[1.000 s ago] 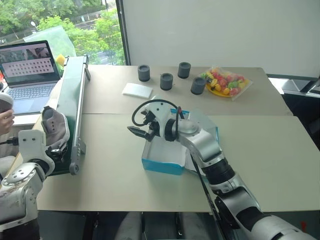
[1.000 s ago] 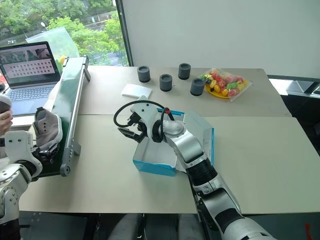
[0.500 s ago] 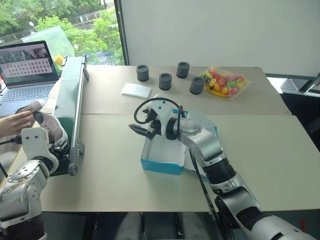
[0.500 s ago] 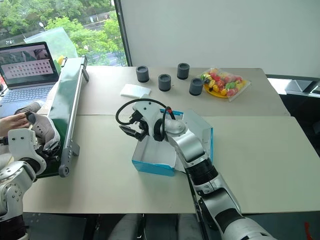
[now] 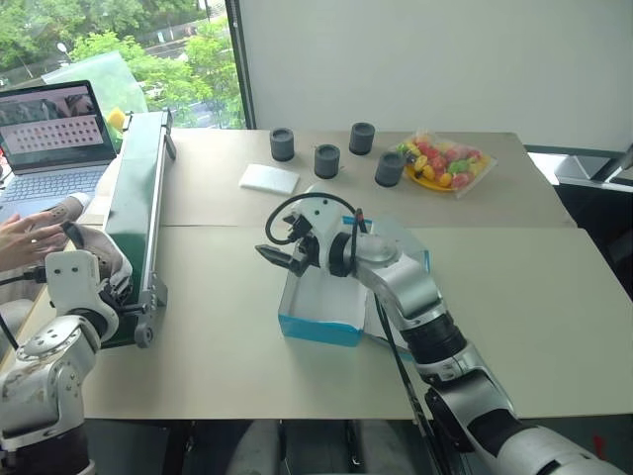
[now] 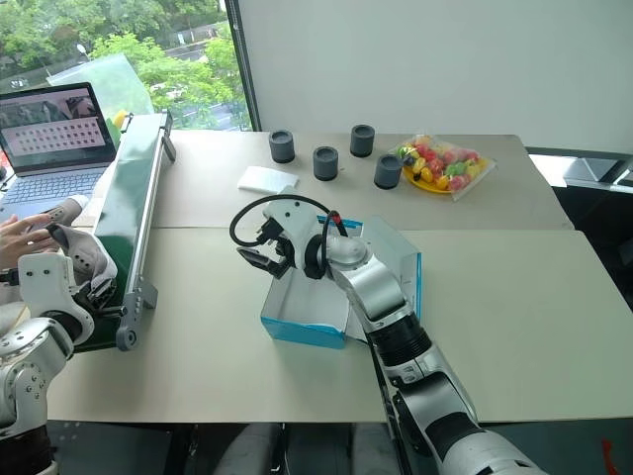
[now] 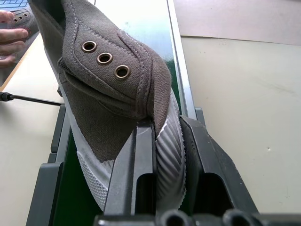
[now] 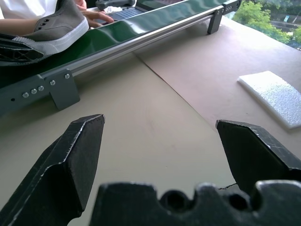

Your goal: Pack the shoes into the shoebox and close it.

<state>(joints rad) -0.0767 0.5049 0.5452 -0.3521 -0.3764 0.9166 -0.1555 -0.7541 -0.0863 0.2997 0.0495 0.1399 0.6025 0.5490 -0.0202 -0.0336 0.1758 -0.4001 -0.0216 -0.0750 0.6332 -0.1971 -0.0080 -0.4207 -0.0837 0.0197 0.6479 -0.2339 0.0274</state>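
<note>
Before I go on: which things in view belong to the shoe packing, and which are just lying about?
Job: shoe pinched in the left hand; open shoebox; right hand, open above it.

Bystanders: green conveyor, laptop, white pad, four dark cups, bag of colourful pieces, person's hand.

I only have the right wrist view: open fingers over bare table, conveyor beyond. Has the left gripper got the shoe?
Observer: Yes. The left gripper is shut on the shoe, clamping its sole edge on the conveyor.
Operator: Where is the shoebox?
Observer: Directly under your right gripper; the shoebox is open, nothing inside.
Operator: Anyone nearby?
Observer: A person's hand rests beside the conveyor, close to the shoe.
</note>
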